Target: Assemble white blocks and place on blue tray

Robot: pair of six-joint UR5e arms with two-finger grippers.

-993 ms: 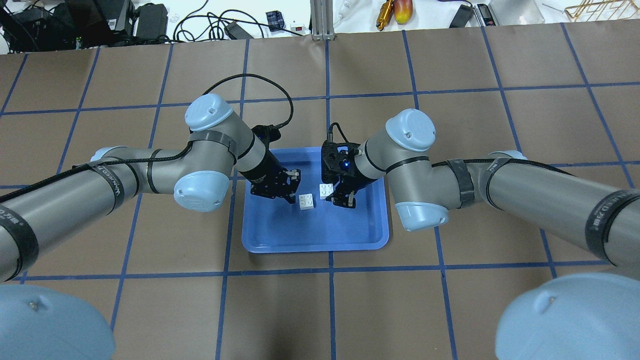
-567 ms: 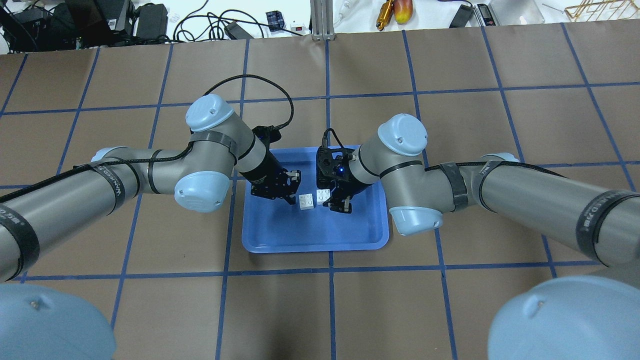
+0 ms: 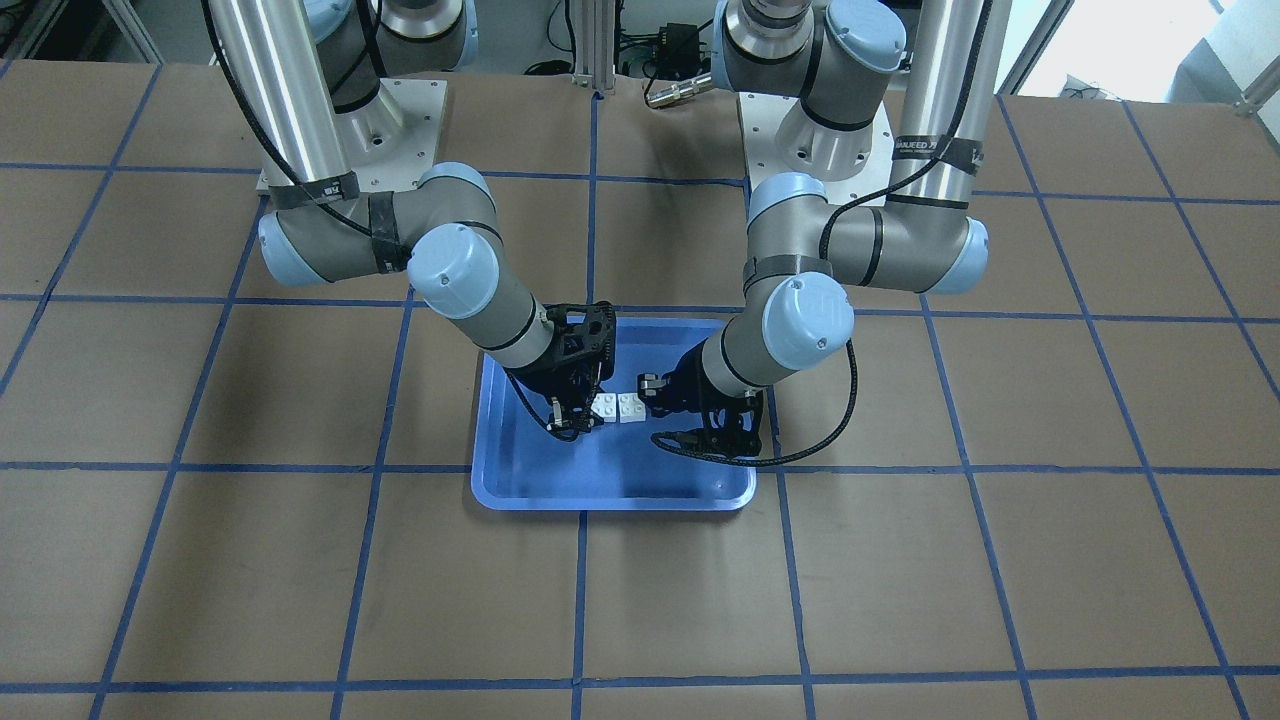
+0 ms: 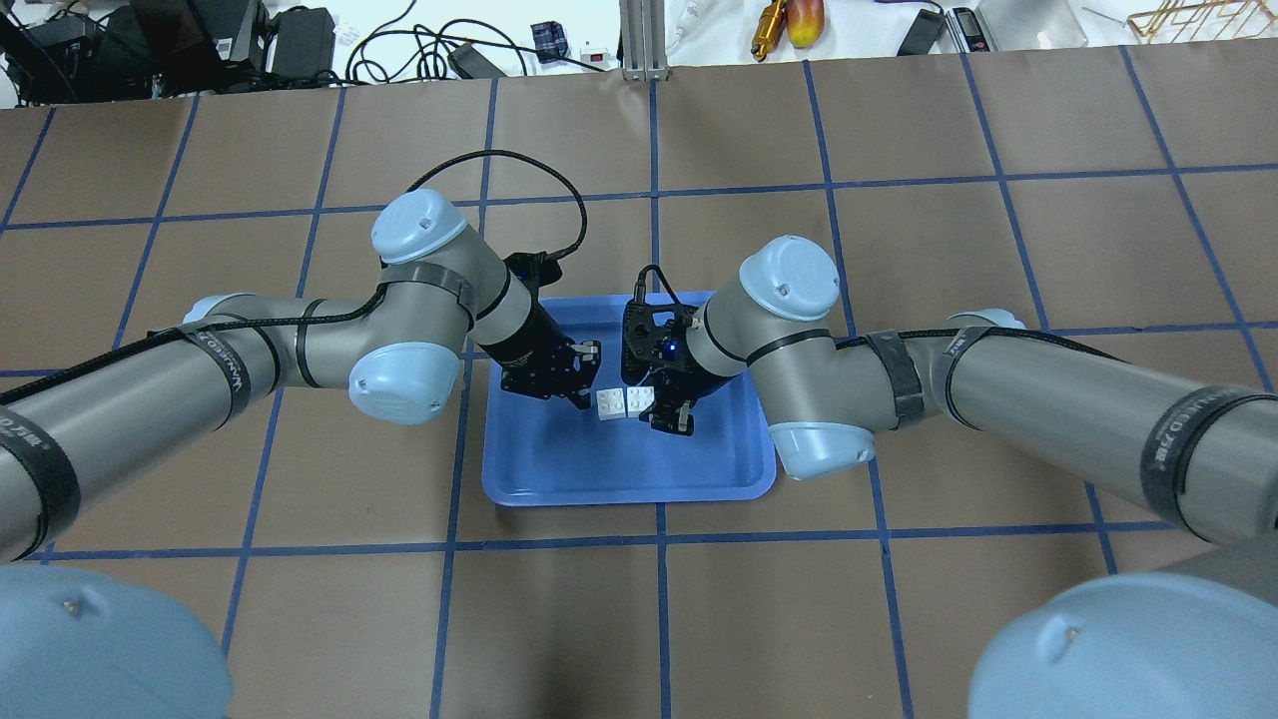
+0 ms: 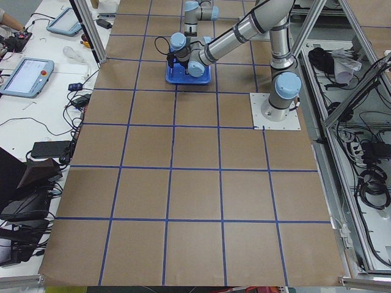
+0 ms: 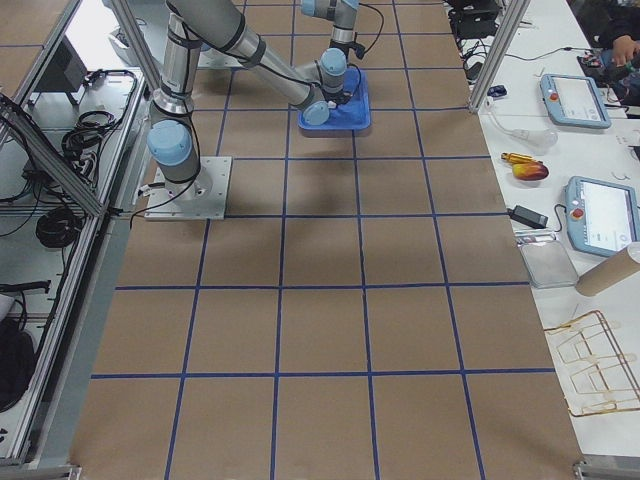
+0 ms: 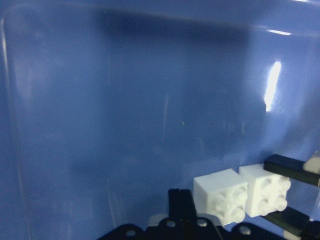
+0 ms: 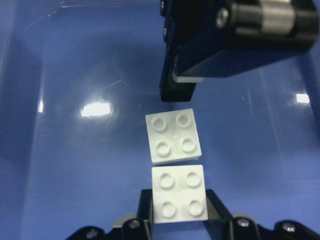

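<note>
The blue tray (image 4: 619,469) lies at the table's middle and also shows in the front view (image 3: 600,480). Two white blocks sit side by side on its floor, studs up, almost touching. My right gripper (image 4: 654,404) is shut on the one nearer it (image 4: 640,398); the right wrist view shows this block (image 8: 179,192) between its fingers. The other block (image 4: 610,402) lies free and slightly turned (image 8: 173,136). My left gripper (image 4: 586,374) is shut, with one finger (image 8: 177,85) against that block's far side.
The brown table carries a grid of blue tape. Cables, power supplies and tools (image 4: 789,25) lie beyond its far edge. Teach pendants (image 6: 575,100) lie on the side benches. Both forearms hang low over the tray's sides.
My right gripper has moved left and a little toward the robot with its white block, bringing it up beside the other block. The left arm has stayed still.
</note>
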